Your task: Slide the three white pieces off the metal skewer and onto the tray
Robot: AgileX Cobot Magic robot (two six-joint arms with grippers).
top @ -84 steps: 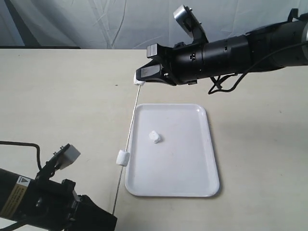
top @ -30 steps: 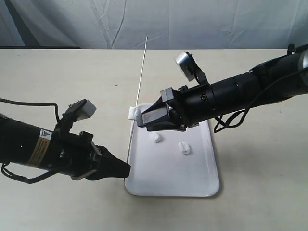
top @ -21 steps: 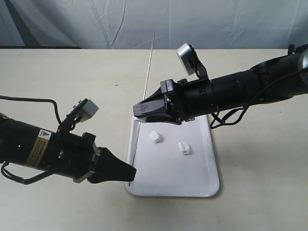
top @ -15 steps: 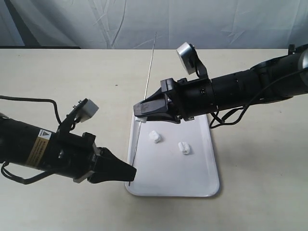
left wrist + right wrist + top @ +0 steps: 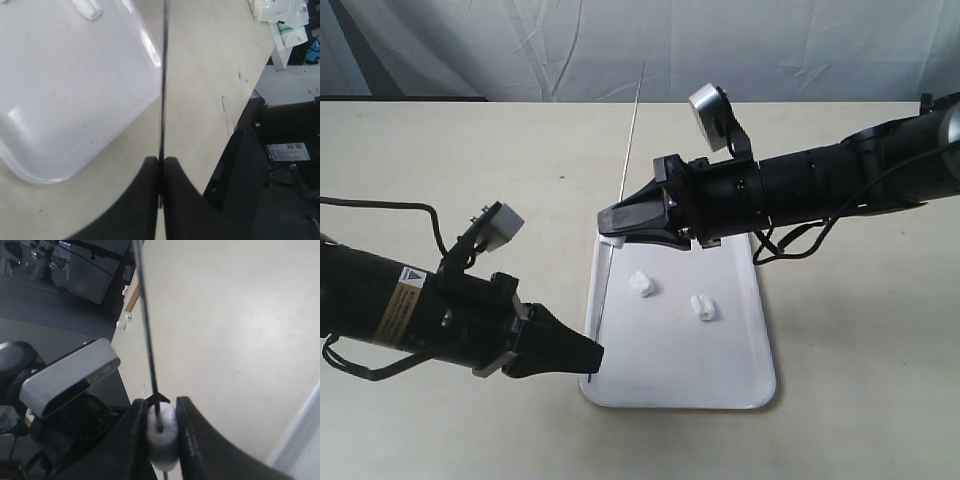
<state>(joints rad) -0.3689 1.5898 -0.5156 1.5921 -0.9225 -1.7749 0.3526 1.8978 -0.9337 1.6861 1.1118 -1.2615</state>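
At the near-left corner of the tray (image 5: 720, 372), the left gripper (image 5: 588, 358) has its jaws pressed together on the near end of the metal skewer (image 5: 625, 170). In its wrist view the two dark fingers (image 5: 145, 200) meet with only the thin rod between them. That pinch seems meant to anchor the rod so it cannot slip lengthwise while something is dragged along it.

From there the skewer runs just above the tray's left rim. On the tray's floor, toward its far half, two white pieces (image 5: 642, 285) lie loose, apart from each other and off the rod.

Over the tray's far-left corner, the right gripper (image 5: 608, 224) is clamped on the third white piece (image 5: 161, 432). One finger bears on each side, and the skewer passes through its middle. Gripping the soft chunk rather than the metal should let that arm draw it along the rod.

Beyond the tray's far edge, the skewer's bare free end juts out, the only way off.
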